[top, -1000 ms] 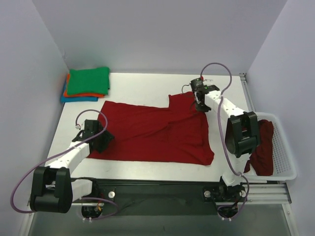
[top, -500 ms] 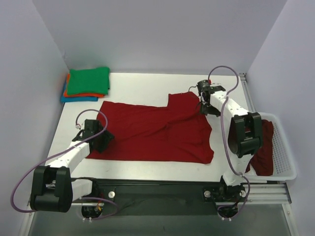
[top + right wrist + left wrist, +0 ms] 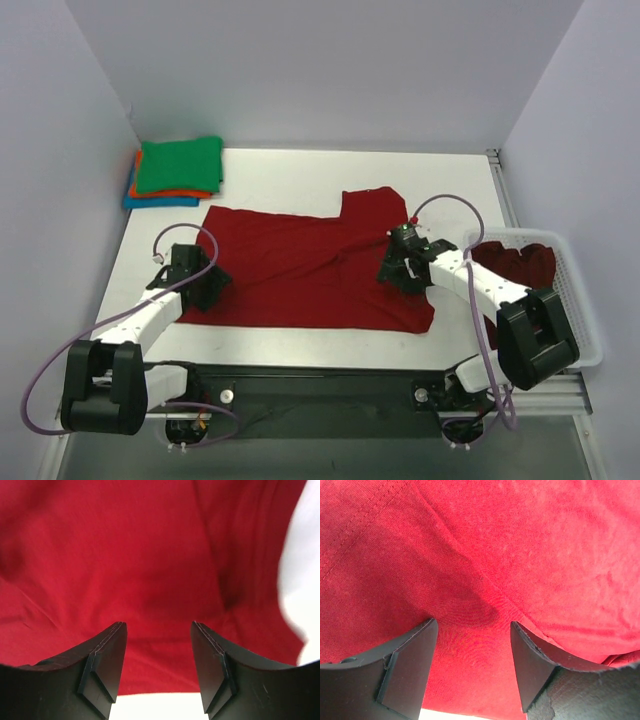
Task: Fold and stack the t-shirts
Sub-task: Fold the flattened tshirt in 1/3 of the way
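A dark red t-shirt (image 3: pixel 310 265) lies spread on the white table, one sleeve reaching toward the back. My left gripper (image 3: pixel 205 283) stands open over the shirt's left edge; its wrist view shows red cloth (image 3: pixel 485 580) between and beyond the spread fingers. My right gripper (image 3: pixel 392 272) is open over the shirt's right part, with cloth (image 3: pixel 150 570) under it and nothing held. Folded green, orange and blue t-shirts (image 3: pixel 178 168) are stacked at the back left corner. Another dark red shirt (image 3: pixel 520 262) lies in the basket.
A white slotted basket (image 3: pixel 575 300) stands at the table's right edge, beside the right arm. The purple walls close in on the left, back and right. Bare table shows behind the shirt.
My right gripper let go of the shirt's back right sleeve, opened, and swung down toward the near right part of the shirt. The left arm has not moved.
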